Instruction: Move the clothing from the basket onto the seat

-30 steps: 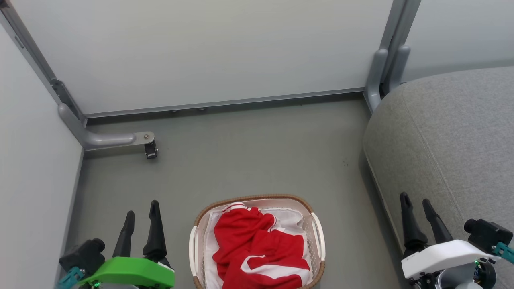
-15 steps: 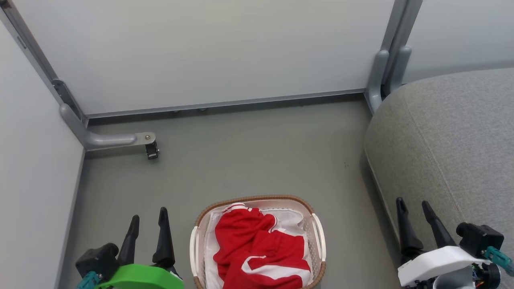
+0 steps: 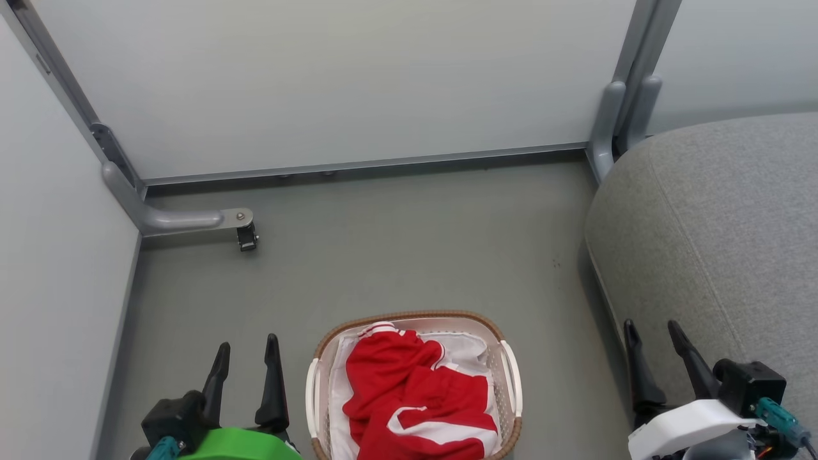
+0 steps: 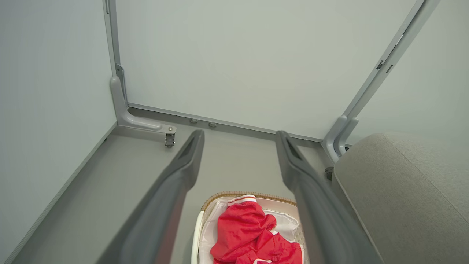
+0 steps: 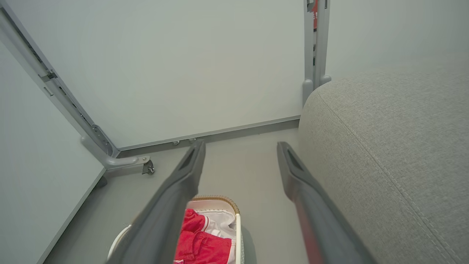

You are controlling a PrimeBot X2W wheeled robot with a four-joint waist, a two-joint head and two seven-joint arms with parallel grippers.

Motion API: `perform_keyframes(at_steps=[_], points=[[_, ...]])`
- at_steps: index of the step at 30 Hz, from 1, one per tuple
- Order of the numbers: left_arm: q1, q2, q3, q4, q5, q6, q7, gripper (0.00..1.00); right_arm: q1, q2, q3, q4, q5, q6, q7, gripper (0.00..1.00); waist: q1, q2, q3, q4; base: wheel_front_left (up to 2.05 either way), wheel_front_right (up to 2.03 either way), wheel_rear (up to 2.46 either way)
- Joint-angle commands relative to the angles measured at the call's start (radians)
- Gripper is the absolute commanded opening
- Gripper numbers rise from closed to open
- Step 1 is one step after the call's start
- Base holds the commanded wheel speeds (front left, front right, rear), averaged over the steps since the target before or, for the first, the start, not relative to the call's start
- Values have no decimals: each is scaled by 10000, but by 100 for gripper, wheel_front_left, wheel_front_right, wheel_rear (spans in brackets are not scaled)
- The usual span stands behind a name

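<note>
Pick not yet begun: left gripper (image 3: pixel 247 345) and right gripper (image 3: pixel 652 327) hang wide and empty flanking the basket (image 3: pixel 409 315), so next one must dip into the clothing (image 3: pixel 409 396).

Grey floor (image 3: pixel 409 243) open ahead of the basket (image 3: pixel 409 315) and either side, basket open-topped, seat (image 3: pixel 716 230) close on the right, panel walls (image 3: pixel 332 83) closing front and left, caster foot (image 3: pixel 246 237) near far-left corner.
</note>
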Motion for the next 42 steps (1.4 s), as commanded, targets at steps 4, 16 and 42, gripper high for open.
perform_keyframes(at_steps=[4, 16, 42], points=[[160, 72, -55, 3, 460, 67, -163, 100, 128, -57, 37, -37, -492, 3, -180, 100, 0, 0, -2, 36, 0, 0, 0], [232, 77, -204, 122, 1183, 145, -392, 100, 219, -70, 203, -118, -1429, 2, -391, 100, 0, 0, -15, 65, 0, 0, 0], [209, 83, -383, 397, 1745, 157, -594, 100, 244, -79, 300, -104, -2191, 2, -622, 100, 0, 0, 56, 93, 0, 0, 0]])
